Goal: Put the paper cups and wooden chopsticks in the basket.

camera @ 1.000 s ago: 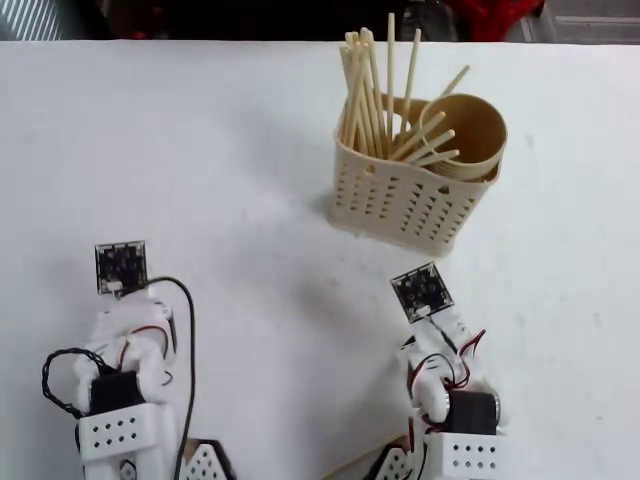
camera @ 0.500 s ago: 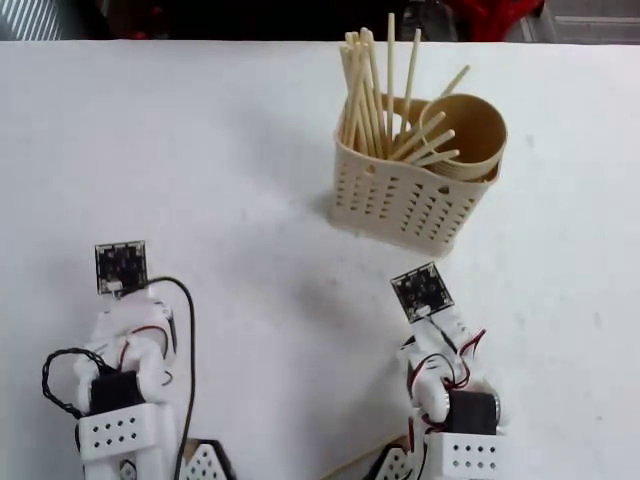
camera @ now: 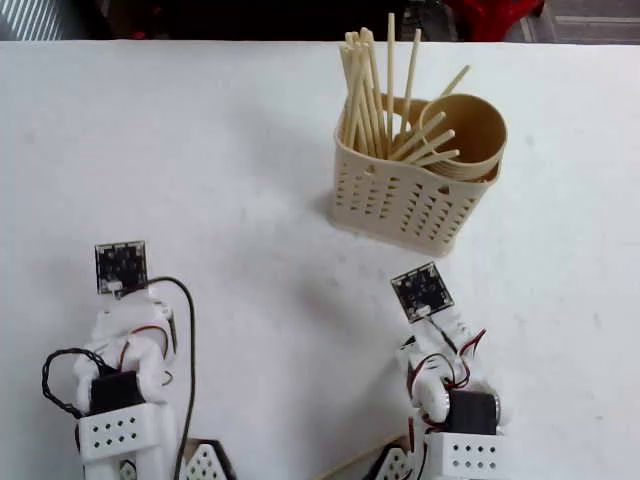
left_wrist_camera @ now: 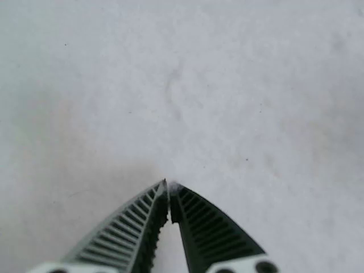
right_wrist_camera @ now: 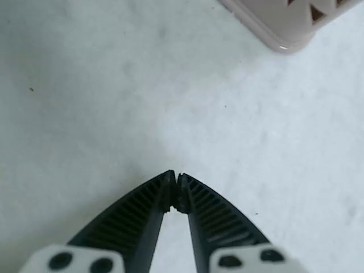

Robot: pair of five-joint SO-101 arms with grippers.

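Note:
A cream perforated basket (camera: 405,200) stands at the back right of the white table. Several wooden chopsticks (camera: 365,95) stand upright in its left part, and stacked tan paper cups (camera: 468,135) lean in its right part. Both arms sit folded back at the near edge. The left gripper (left_wrist_camera: 169,185) is shut over bare table with nothing in it. The right gripper (right_wrist_camera: 175,177) is also shut and empty, a short way in front of the basket's bottom corner (right_wrist_camera: 281,23).
One thin wooden stick (camera: 352,462) lies at the near edge beside the right arm's base. The left arm's black cable (camera: 188,340) loops over the table. The table's dark back edge (camera: 200,25) runs behind the basket.
The right arm has not moved. The basket, cups and chopsticks are unchanged.

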